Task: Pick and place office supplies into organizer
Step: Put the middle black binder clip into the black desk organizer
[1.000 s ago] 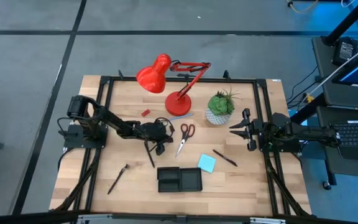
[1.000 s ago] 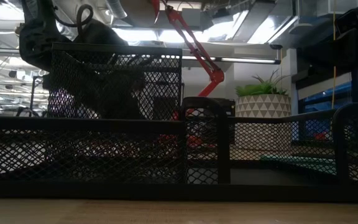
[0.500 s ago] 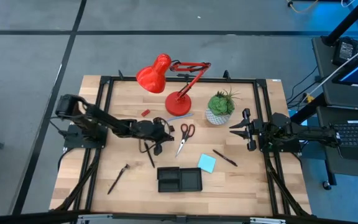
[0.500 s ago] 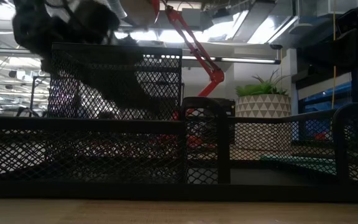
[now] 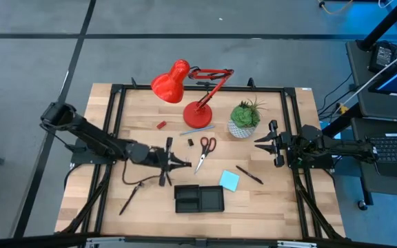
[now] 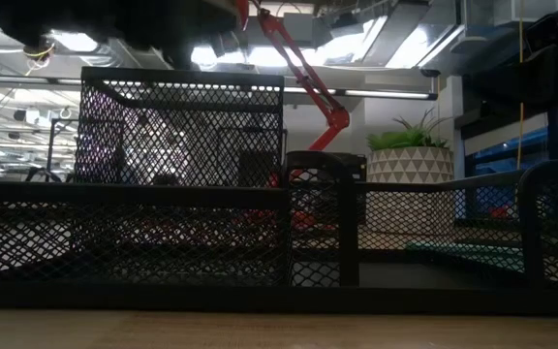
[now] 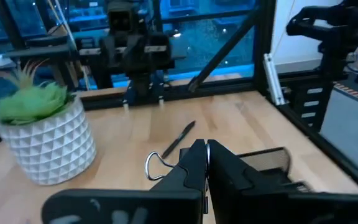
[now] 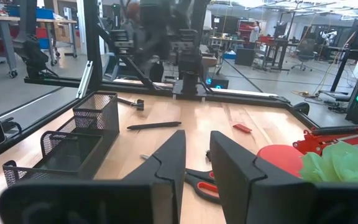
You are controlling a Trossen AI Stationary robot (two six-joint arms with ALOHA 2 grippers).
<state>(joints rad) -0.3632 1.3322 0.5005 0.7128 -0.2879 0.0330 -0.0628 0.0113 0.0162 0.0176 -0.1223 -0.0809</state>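
My left gripper [image 5: 185, 164] hangs above the table's middle, pointing toward its right edge, shut on a small black clip whose silver wire loop [image 7: 156, 163] juts out beside the fingertips. The black mesh organizer [image 5: 198, 198] stands near the front edge, a light blue sticky-note pad [image 5: 229, 180] beside it. Red-handled scissors [image 5: 204, 151], another small clip [image 5: 190, 142], a tiny red piece [image 5: 161, 125] and dark pens [image 5: 249, 174] [image 5: 129, 198] lie on the wood. My right gripper [image 5: 262, 143] waits at the right, fingers slightly apart and holding nothing. My left gripper pinches the clip between its two fingertips [image 7: 194, 163], coming at it about level from the table's left. The fingers hide the clip's black body. Its wire loop [image 7: 156, 163] sticks out sideways, and the clip is lifted clear of the table.
A red desk lamp [image 5: 191, 89] and a green plant in a white pot [image 5: 243, 118] stand at the back. A black frame [image 5: 116, 103] rims the table. In the low view the organizer's mesh wall [image 6: 182, 194] fills the foreground.
My left gripper has risen from the table beside the scissors, drawn slightly toward the near edge and tilted up to about level. In the low view it has gone up to the top edge of the picture. The clip has come up with it, clear of the wood.
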